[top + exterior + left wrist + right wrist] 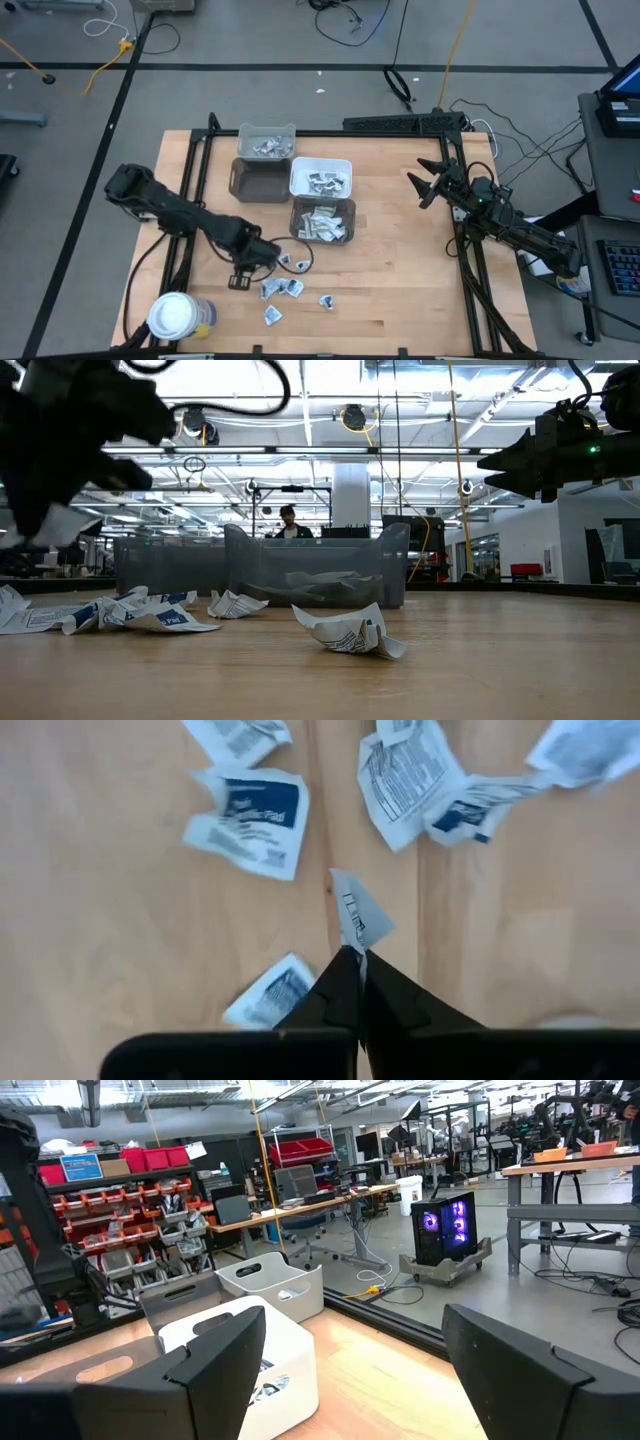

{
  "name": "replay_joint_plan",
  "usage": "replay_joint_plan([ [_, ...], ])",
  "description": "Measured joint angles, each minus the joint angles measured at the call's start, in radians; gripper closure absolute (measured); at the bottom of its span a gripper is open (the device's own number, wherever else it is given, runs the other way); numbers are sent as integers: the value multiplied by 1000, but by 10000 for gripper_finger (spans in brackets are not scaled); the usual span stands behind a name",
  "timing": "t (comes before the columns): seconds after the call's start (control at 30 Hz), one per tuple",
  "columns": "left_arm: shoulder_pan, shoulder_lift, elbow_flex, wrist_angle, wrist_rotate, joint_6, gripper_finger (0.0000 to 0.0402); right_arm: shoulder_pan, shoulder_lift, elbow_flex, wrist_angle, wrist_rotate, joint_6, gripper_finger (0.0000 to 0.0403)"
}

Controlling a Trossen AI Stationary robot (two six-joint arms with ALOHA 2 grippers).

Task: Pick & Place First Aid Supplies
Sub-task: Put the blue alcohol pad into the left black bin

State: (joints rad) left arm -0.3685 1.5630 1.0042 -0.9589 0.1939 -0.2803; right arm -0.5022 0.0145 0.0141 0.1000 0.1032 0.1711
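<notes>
Overhead camera looks straight down on the whole table (400, 280). Low camera sits at tabletop level, facing the bins (300, 570), which the right wrist camera shares. Left wrist camera looks closely down at packets (250, 815).

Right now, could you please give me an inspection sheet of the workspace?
Surface: wooden table, black frame.
Job's things: loose packets near the front; more fill three bins; a fourth, grey bin looks empty.
Clutter: white-lidded jar at the front left corner.
Claws: left claw shut on a packet; right claw open, waiting at the table's right.
Cables: across the floor behind the table.
Surroundings: person beyond the bins, shelving, workbenches.
</notes>
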Motion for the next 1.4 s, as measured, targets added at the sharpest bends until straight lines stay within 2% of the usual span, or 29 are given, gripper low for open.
replay_joint_plan([
  [0.2,17,-140,15,-83,15,84,400,0,0,0,0,0,0,105],
  [0.37,21,-194,15,-146,15,185,400,0,0,0,0,0,0,105],
  [0.53,156,-195,53,-221,0,314,401,0,0,0,0,0,0,105],
  [0.77,441,-142,174,-323,-52,544,401,0,0,0,0,0,0,105],
  [1.03,716,-15,366,-414,-67,728,401,0,0,0,0,0,0,105],
  [1.17,814,46,448,-402,-69,793,401,0,0,0,0,0,0,105],
  [1.4,870,154,446,-290,-122,807,401,0,0,0,0,0,0,105],
])
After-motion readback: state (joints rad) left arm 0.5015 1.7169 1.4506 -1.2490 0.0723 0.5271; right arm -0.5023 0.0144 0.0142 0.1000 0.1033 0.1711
